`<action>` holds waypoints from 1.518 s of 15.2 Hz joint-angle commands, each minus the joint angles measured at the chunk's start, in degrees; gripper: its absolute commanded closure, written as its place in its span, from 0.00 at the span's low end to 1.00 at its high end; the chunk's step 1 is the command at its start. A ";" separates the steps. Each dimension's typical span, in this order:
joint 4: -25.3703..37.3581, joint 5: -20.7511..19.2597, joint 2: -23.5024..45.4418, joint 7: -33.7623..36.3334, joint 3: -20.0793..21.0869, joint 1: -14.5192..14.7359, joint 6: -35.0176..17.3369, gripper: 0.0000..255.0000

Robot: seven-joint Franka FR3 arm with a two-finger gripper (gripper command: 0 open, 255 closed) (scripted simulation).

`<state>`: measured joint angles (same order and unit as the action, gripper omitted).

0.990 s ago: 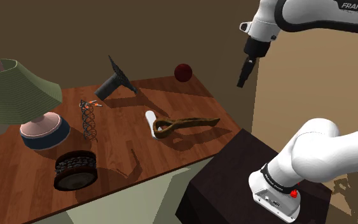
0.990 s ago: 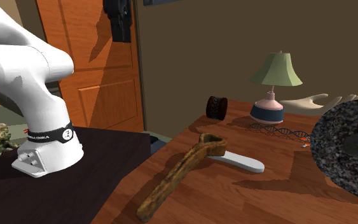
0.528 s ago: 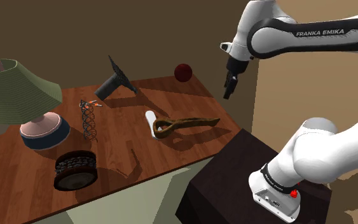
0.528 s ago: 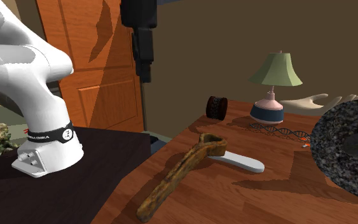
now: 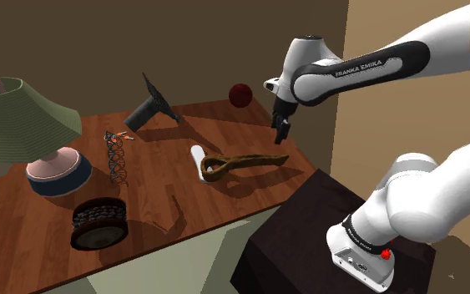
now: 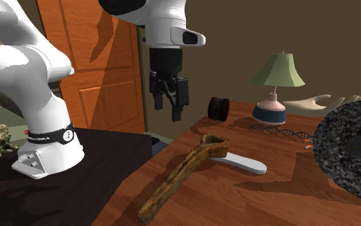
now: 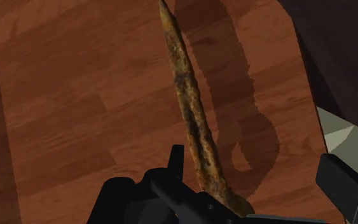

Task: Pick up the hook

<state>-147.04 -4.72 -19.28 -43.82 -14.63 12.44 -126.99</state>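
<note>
The white Franka arm arches up from its dark stand (image 5: 308, 225) and bends over the wooden table (image 5: 166, 196), wrist turned so the black gripper (image 5: 280, 134) points downward. It hovers above the table edge nearest the stand. Its jaws are spread apart and grasp nothing. Beneath it the rusty brown hook (image 5: 254, 159) lies flat on the table, untouched, with its looped end resting on a flat white piece (image 5: 198, 157).

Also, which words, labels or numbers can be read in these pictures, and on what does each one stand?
"FRANKA EMIKA": white letters on the dark section of the arm, in the shoulder view.
Small white print on the black band around the arm's base, in the second exterior view: too small to read.
No other words, numbers or signs can be read.
</note>
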 commanded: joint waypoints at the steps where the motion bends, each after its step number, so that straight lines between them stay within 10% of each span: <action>1: -0.34 0.57 3.80 -3.74 -0.74 1.17 -4.47 0.00; 10: 3.93 9.22 24.75 -22.77 -0.54 5.34 -21.42 0.00; 20: 4.04 13.24 31.07 -25.84 1.04 4.48 -27.36 0.00; 21: 4.04 13.20 31.04 -25.81 1.03 4.50 -27.33 1.00; 23: 4.03 13.21 31.04 -25.81 1.03 4.50 -27.34 1.00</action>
<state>-142.99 8.48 11.68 -69.59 -13.62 16.94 -154.26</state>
